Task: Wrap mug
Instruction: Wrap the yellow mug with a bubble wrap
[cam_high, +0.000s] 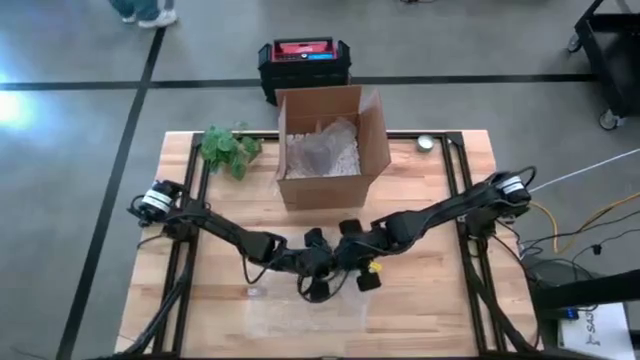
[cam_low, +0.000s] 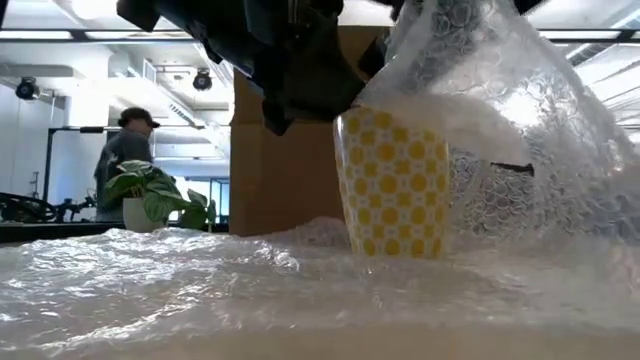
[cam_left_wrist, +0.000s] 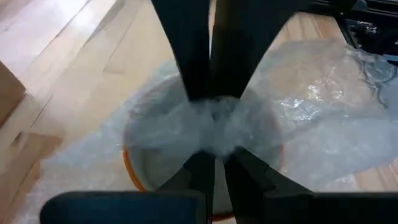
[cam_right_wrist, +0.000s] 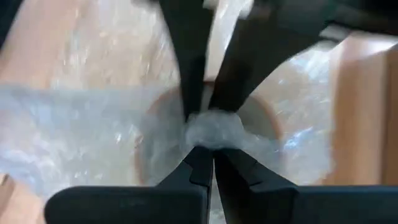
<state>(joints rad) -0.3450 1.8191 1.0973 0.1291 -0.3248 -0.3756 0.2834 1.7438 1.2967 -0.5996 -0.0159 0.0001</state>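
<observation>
A mug (cam_low: 395, 185) with yellow dots stands upright on a sheet of bubble wrap (cam_low: 200, 280) spread over the table's near middle. In the high view only a bit of the mug (cam_high: 371, 271) shows beside the arms. Part of the wrap is drawn up over the mug's mouth (cam_low: 500, 110). My left gripper (cam_high: 320, 264) and my right gripper (cam_high: 350, 252) meet tip to tip above the mug, both shut on the gathered wrap. The left wrist view shows the mug's orange rim (cam_left_wrist: 128, 169) under the wrap. My left gripper pinches a bunched fold of the bubble wrap (cam_left_wrist: 214, 127) between its two fingers, above the mug's opening. The wrap fans out from the pinch over the rim and down onto the table. My right gripper pinches the same bunch of bubble wrap (cam_right_wrist: 211, 132) between its two fingers, facing the left gripper's fingertips (cam_right_wrist: 193, 93). The wrap spreads from there across the mug's mouth, several layers crumpled together.
An open cardboard box (cam_high: 330, 145) with packing fill stands at the far middle of the table. A green plant (cam_high: 228, 148) is left of it and a small round object (cam_high: 427, 143) right of it. A person (cam_low: 125, 150) stands in the room beyond.
</observation>
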